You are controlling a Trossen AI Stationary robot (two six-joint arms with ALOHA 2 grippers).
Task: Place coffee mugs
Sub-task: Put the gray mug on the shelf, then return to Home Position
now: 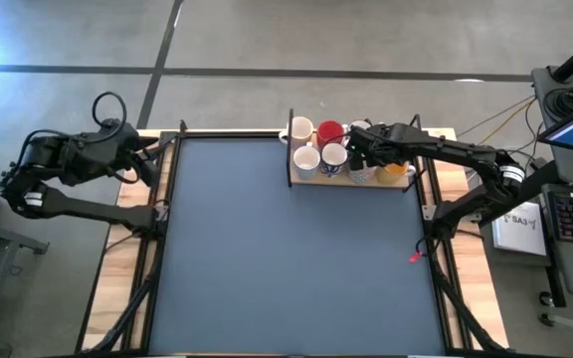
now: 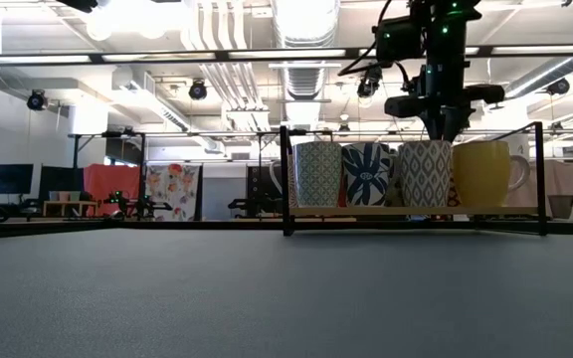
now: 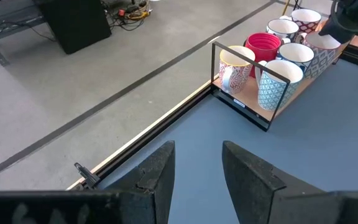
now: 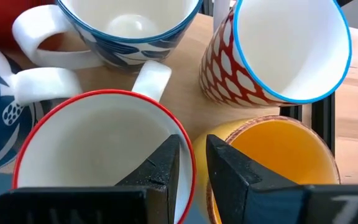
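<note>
I am reaching my right arm in from the table's right edge, wrist bent down over the wooden rack (image 1: pixel 298 180) at the far side of the dark mat (image 1: pixel 286 259). My right claw (image 4: pixel 191 163) is standing narrow, its two fingers straddling the rim of a red-rimmed mug (image 4: pixel 92 140) — one finger inside the cup, the other between it and the orange mug (image 4: pixel 278 152) just beside. My left claw (image 3: pixel 197 171) is waiting over the mat's far left corner, fingers parted and holding nothing.

The coffee mugs (image 1: pixel 328 147) are all standing upright in the rack, mouths up, packed close. The red-rimmed mug's white handle (image 4: pixel 151 79) is pointing toward a blue-patterned mug (image 4: pixel 129 28); a mug with a red-and-white net pattern and a blue rim (image 4: pixel 278 53) is standing upright too. In the low view four mugs are showing in a row inside the black frame (image 2: pixel 285 179).

Beyond the table is lying a grey concrete floor — and a wide room with ceiling ducts and strip lights.
</note>
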